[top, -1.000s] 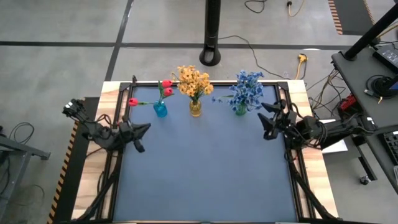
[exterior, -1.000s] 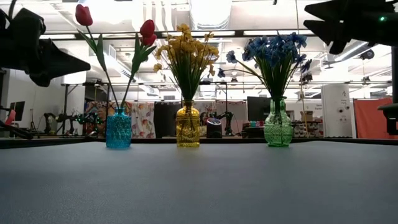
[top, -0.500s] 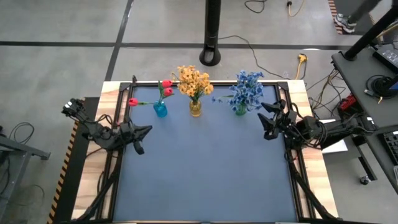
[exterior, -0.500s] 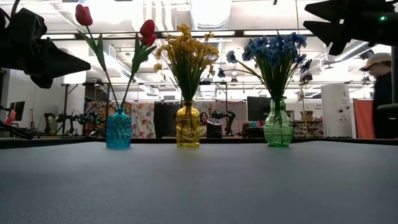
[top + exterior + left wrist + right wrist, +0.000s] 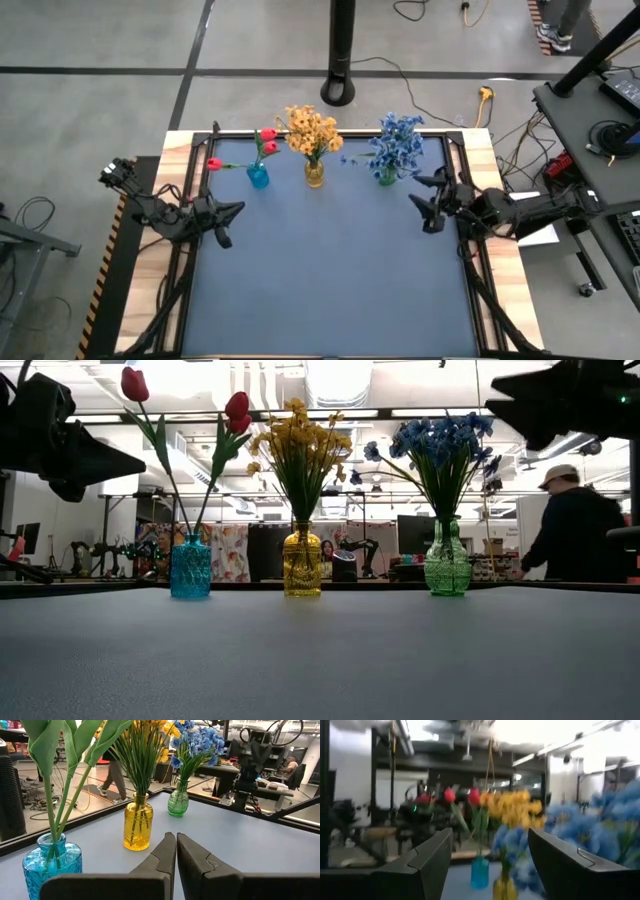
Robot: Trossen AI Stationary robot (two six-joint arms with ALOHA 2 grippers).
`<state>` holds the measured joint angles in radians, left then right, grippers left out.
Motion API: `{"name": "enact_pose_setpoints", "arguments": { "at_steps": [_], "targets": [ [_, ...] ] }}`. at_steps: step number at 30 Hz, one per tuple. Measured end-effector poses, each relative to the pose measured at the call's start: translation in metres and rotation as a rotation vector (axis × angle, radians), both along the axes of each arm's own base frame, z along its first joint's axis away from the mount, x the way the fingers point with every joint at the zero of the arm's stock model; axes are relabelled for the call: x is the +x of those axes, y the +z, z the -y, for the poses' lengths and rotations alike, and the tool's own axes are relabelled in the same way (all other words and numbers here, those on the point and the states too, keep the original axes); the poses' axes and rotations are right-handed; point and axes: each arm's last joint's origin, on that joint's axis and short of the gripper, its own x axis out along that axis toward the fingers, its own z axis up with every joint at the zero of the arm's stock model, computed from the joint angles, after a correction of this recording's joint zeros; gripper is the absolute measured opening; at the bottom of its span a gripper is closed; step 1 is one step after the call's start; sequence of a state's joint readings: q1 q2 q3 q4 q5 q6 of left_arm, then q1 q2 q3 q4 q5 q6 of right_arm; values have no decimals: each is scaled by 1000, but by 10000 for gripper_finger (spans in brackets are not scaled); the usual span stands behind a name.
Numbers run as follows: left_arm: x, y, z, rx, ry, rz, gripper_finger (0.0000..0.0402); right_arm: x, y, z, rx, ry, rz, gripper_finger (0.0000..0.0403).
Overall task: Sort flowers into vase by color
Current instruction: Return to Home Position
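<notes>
The left arm was held raised by the tabletop's (image 5: 330, 280) left edge. Its left tool (image 5: 230, 215) was closed and empty, fingers pressed together, aimed toward the vases. The right arm reached in from the right edge with the right tool (image 5: 422, 204) spread wide, holding nothing, near the green vase (image 5: 387, 177). Along the far edge, red tulips (image 5: 268, 140) stood in the blue vase (image 5: 258, 177), yellow flowers (image 5: 312, 131) in the yellow vase (image 5: 314, 175), and blue flowers (image 5: 397, 140) in the green vase. A person (image 5: 570, 525) stood beyond.

The blue vase (image 5: 258, 178), yellow vase (image 5: 314, 175) and green vase (image 5: 387, 177) are lining the tabletop's (image 5: 330, 290) far edge, flowers (image 5: 312, 131) spreading above; open surface is stretching to the near edge.
</notes>
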<state>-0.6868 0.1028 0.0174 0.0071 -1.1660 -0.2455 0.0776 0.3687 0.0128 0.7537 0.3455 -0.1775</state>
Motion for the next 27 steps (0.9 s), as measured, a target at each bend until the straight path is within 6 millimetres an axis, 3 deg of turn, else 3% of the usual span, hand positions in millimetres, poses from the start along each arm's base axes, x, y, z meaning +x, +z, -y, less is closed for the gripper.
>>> {"name": "enact_pose_setpoints", "arguments": {
  "at_steps": [8,15,27],
  "targets": [
    [0,0,0,0,0,0,0,7,-15,7,117,1,-117,254],
    [0,0,0,1,0,-1,0,-1,-1,0,-24,192,-1,247],
    [0,0,0,1,0,-1,0,-5,-18,-1,-46,190,-178,261]
  ]
}}
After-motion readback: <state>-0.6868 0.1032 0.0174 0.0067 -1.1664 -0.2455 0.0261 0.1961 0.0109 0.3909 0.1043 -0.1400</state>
